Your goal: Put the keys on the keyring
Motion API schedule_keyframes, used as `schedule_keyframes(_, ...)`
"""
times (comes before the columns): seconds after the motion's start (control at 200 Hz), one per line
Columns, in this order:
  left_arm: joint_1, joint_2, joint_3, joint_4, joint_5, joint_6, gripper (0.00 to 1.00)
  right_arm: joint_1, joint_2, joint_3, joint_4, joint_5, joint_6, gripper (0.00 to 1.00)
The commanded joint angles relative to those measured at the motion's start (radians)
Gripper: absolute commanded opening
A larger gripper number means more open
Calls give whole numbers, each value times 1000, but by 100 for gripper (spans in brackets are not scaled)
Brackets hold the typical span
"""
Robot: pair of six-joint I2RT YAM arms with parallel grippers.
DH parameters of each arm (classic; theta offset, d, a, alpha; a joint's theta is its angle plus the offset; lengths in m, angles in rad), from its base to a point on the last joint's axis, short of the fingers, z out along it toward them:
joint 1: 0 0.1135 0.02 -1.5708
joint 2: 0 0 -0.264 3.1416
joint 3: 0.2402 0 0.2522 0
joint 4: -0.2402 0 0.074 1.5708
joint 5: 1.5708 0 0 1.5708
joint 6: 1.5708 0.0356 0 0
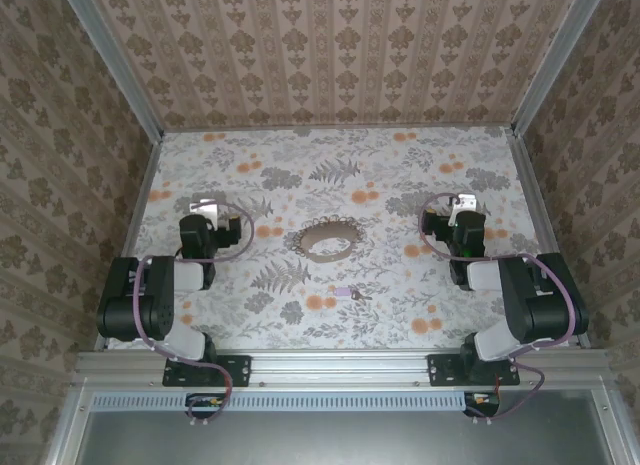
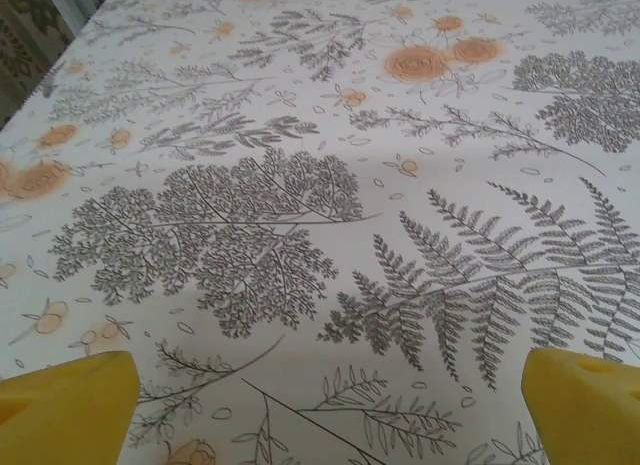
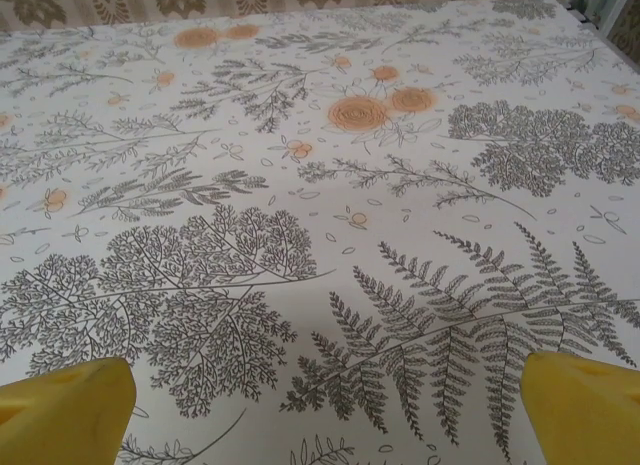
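Left pads (image 2: 70, 405) and right pads (image 3: 65, 410) sit wide apart: both jaws spread, holding nothing. The key (image 1: 343, 294) lies mid tabletop (image 1: 420, 285), toward the near edge, with the keyring (image 1: 326, 241) right beside it. Risk: the tiny flat key slips a pinch; the limp chain sags shut. Top view locates both; wrist views show the jaw gap.

Soft, even, bright light from above; shadows are faint. The overhead view is slightly grainy. In both wrist views the near yellow fingertips (image 2: 70, 410) blur; the floral cloth (image 3: 300, 235) is sharp.
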Motion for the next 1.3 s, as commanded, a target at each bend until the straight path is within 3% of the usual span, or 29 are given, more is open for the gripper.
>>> schedule_keyframes(0.0,11,13,36,52,-7,26,100,8,15,28,58,29,-22,99)
schedule_keyframes(0.86,11,5,38,45,14,34,99,-5,0,22,65,14,-9,100)
schedule_keyframes(1.005,-26,-61,73,-63,-62,57,98,-6,-221,84,-222,43,11,100)
schedule_keyframes(1.155,-74,-145,180,-311,-229,40,98,-6,-364,240,-648,122,199,100)
schedule_keyframes(1.295,-110,-223,298,-570,-233,-74,96,-5,-440,270,-786,45,282,100)
